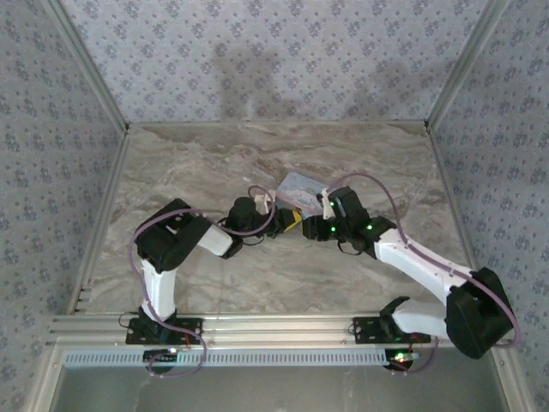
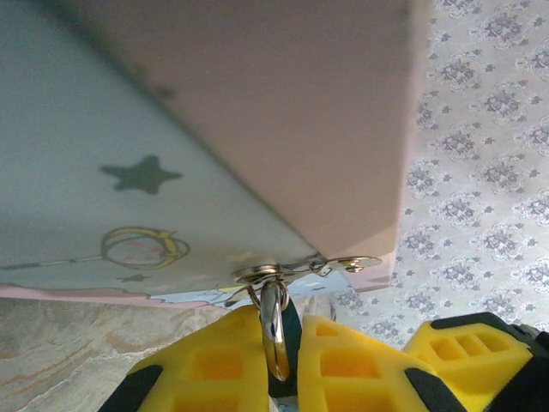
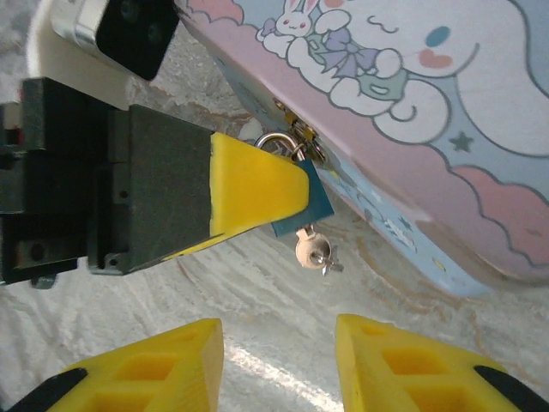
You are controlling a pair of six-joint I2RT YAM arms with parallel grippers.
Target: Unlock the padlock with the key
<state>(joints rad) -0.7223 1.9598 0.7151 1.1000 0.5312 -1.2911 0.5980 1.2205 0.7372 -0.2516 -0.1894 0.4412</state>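
Left tool (image 2: 280, 365) pinching the padlock (image 3: 314, 204), body mostly hidden in its grip, key (image 3: 310, 249) plain from the right wrist, right tool (image 3: 279, 343) spread, tin (image 3: 403, 129) cropped.

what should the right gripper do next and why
Probably ease the open right gripper forward to straddle the small silver key, then close. The key sits untouched in the bottom of the dark blue-teal padlock, which the left gripper pinches below the pale blue cartoon-printed tin.
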